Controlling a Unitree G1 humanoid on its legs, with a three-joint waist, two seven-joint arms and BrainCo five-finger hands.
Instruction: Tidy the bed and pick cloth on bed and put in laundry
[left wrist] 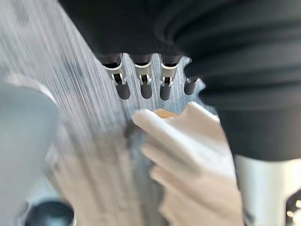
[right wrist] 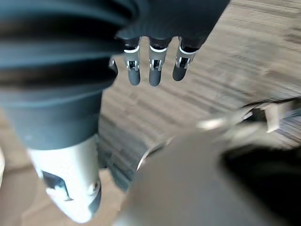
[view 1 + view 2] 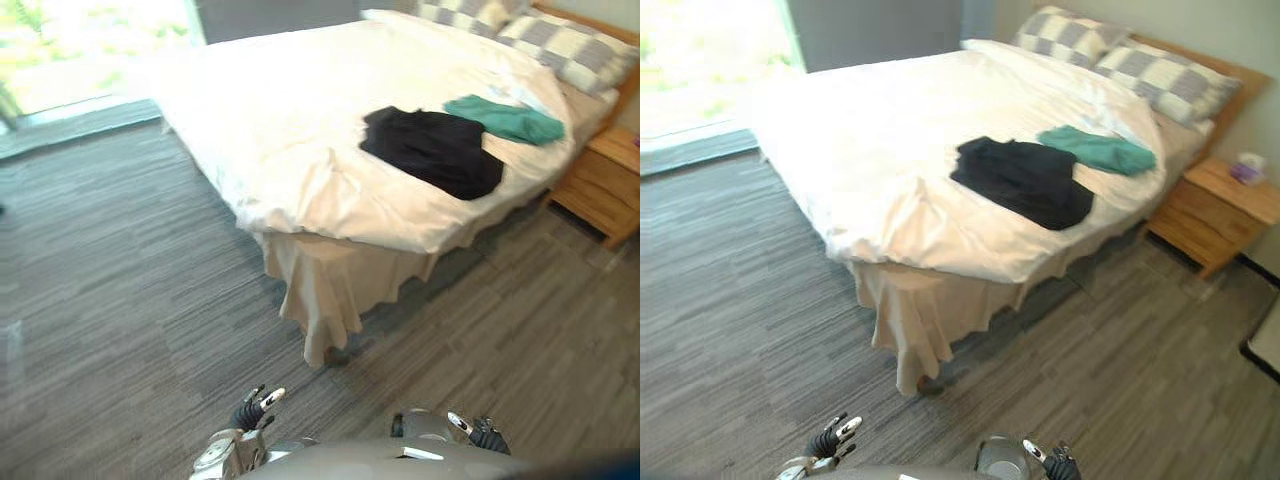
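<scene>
Currently, a crumpled black cloth garment (image 3: 432, 150) lies on the white-quilted bed (image 3: 280, 110) near its right edge, with a green folded cloth (image 3: 505, 120) just beside it, nearer the checked pillows (image 3: 560, 45). Over the grey plank floor (image 3: 120, 300), the left hand (image 3: 255, 408) and the right hand (image 3: 478, 432) hang with fingers straight, holding nothing.

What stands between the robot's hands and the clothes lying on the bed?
Nothing visible blocks them. Open floor separates the left hand and right hand from the bed; the black cloth and green cloth lie uncovered on top, towards the nightstand side.
</scene>
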